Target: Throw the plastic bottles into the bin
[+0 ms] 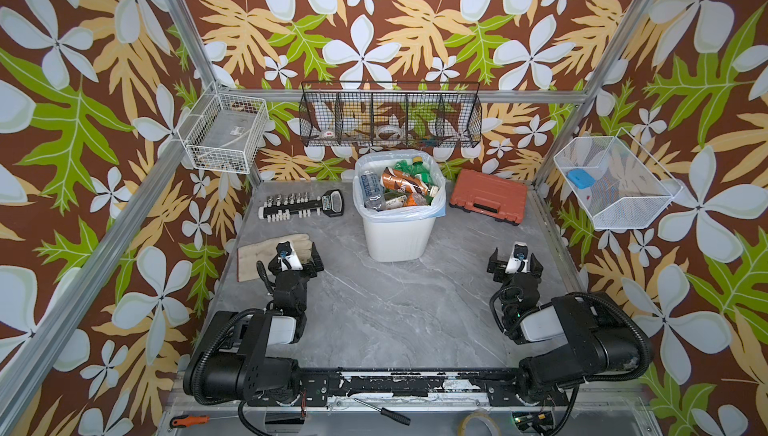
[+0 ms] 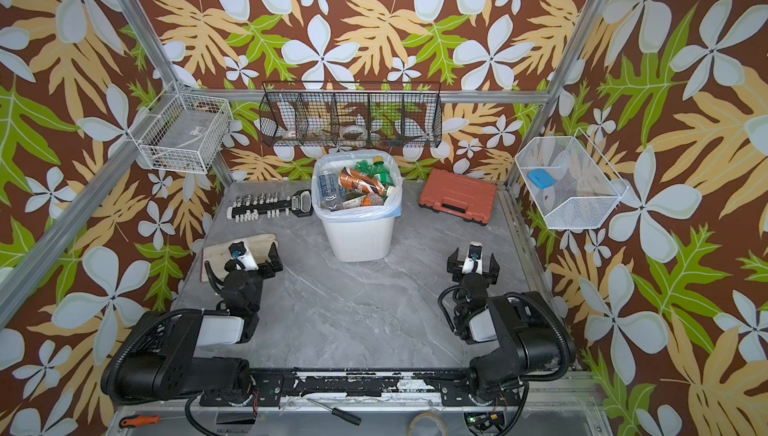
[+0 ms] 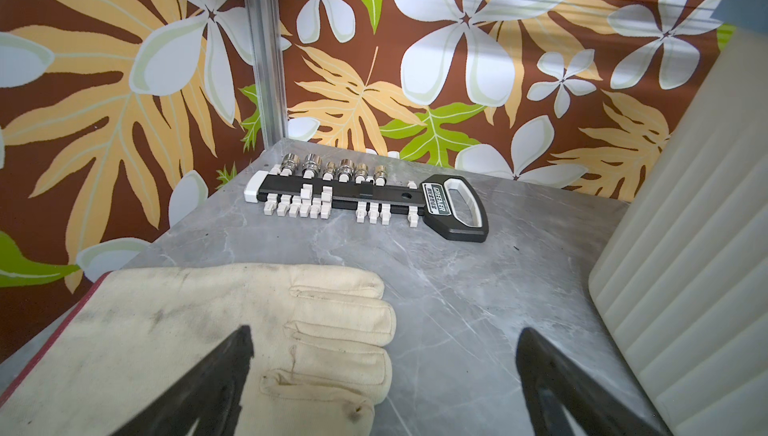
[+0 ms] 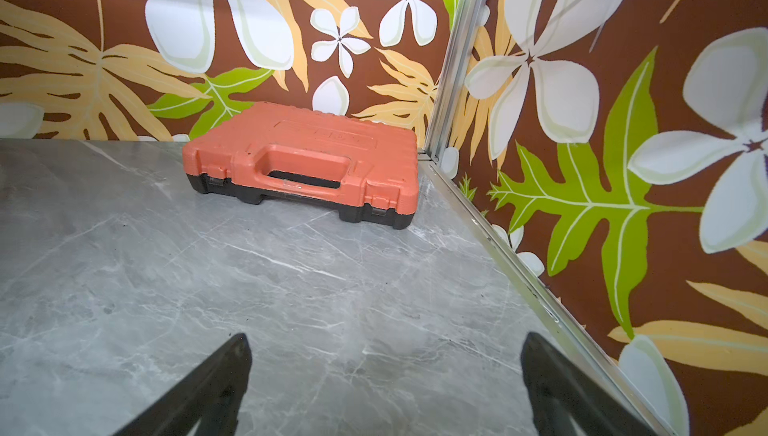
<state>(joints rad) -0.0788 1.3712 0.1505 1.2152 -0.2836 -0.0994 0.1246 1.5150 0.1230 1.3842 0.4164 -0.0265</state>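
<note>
- Grey marble tabletop (image 1: pixel 374 309) floors a cell closed on three sides by flowered wallpaper (image 1: pixel 374 18), with aluminium posts (image 1: pixel 199 39) at the back corners and a metal strip (image 4: pixel 498 247) along the right edge.
- Bare surface runs from the arm bases up to the bin (image 1: pixel 397 238), which stands upright at the back middle, well apart from both claws in both top views.
- Plastic bottles (image 1: pixel 401 186) lie heaped inside the bin, reaching about to its rim; orange, green and clear ones show.
- Along the back edge, a socket holder (image 1: pixel 301 204) lies left of the bin and a red tool case (image 1: pixel 488 197) right of it, both near the wall.
- A black mesh basket (image 1: pixel 390 122) hangs on the back wall just above the bin's mouth.
- A white wire basket (image 1: pixel 224 132) juts from the left post, and a white mesh basket (image 1: pixel 615 182) from the right wall, each above a side edge of the table.
- A cream glove (image 1: pixel 257 257) lies flat at the left edge.
- The left claw (image 3: pixel 386 334) is spread wide and holds nothing: one finger is over the glove's palm, the other over bare table, with the bin's ribbed wall close beside. Whether it touches the glove cannot be told.
- The right claw (image 4: pixel 386 336) is spread wide and empty over bare table near the metal strip, facing the tool case.
</note>
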